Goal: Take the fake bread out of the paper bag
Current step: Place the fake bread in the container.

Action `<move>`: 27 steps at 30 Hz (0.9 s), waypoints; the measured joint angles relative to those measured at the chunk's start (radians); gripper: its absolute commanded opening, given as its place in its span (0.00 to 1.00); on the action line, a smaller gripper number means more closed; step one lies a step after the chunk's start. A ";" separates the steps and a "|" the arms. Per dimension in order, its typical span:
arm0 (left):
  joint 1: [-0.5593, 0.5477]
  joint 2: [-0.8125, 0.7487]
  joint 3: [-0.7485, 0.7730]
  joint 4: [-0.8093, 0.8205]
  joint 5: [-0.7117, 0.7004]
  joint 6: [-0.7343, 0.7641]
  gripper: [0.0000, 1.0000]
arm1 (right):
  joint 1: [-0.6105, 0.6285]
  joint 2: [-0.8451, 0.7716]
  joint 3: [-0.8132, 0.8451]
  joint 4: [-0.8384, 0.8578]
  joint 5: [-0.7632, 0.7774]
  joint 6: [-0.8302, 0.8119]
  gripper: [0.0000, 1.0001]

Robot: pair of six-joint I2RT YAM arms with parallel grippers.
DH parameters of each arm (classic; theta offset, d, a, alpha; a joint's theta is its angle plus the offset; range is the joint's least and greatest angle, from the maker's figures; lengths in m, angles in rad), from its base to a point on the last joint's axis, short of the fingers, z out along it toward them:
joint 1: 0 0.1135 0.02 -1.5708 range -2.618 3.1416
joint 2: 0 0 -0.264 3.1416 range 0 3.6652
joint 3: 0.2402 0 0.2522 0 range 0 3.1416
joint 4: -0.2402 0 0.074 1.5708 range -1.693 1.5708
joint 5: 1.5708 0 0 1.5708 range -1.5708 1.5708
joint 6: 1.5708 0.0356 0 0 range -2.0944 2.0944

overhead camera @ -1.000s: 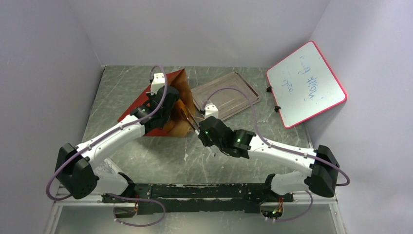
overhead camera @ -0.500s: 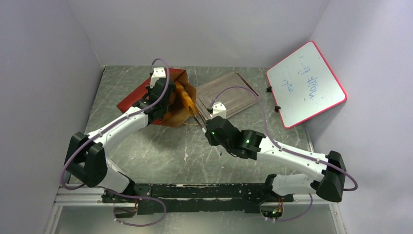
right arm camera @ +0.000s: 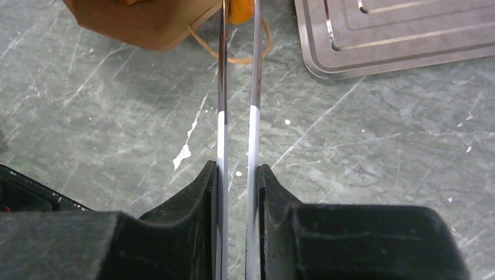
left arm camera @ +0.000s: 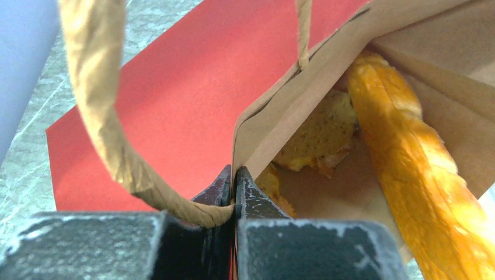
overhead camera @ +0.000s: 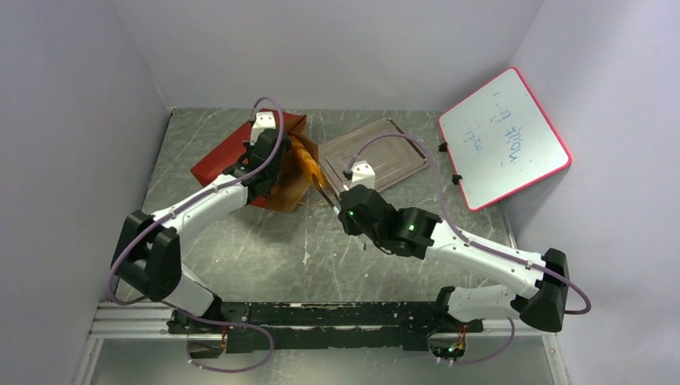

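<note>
The paper bag (overhead camera: 228,159) lies on its side at the back left, red outside and brown inside (left arm camera: 175,105). My left gripper (overhead camera: 269,163) is shut on its rim (left arm camera: 234,175), next to a cord handle (left arm camera: 99,105). The long loaf (overhead camera: 307,160) sticks out of the bag's mouth (left arm camera: 403,163). A brown-speckled slice (left arm camera: 321,134) lies deeper inside. My right gripper (overhead camera: 346,210) is shut on metal tongs (right arm camera: 222,87), and the tong tips pinch the loaf's orange end (right arm camera: 240,10).
A flat grey metal tray (overhead camera: 377,156) lies just right of the bag and shows in the right wrist view (right arm camera: 403,35). A red-framed whiteboard (overhead camera: 501,136) leans at the back right. Grey walls close in the left, back and right sides.
My left arm has lowered the bag's rim a little. My right gripper has shifted right and farther back with the tongs, still on the loaf, and more of the loaf shows outside the bag.
</note>
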State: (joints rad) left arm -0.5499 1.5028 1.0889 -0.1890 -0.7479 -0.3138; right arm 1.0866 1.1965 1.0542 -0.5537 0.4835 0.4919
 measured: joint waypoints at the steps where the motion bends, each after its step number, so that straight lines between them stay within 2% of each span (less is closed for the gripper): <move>1: 0.004 0.007 -0.002 0.007 0.000 0.002 0.07 | 0.000 -0.003 -0.001 -0.004 0.000 0.003 0.00; 10: 0.059 0.076 -0.016 0.053 0.005 0.024 0.07 | 0.008 -0.046 -0.002 -0.068 0.023 0.029 0.00; 27: 0.162 0.095 -0.017 0.072 0.046 0.045 0.07 | 0.010 -0.129 0.000 -0.154 0.094 0.051 0.00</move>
State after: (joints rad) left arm -0.3882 1.5974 1.0721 -0.1169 -0.7017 -0.2687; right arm 1.0969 1.0672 1.0538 -0.7074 0.5774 0.5430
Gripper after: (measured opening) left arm 0.077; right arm 0.244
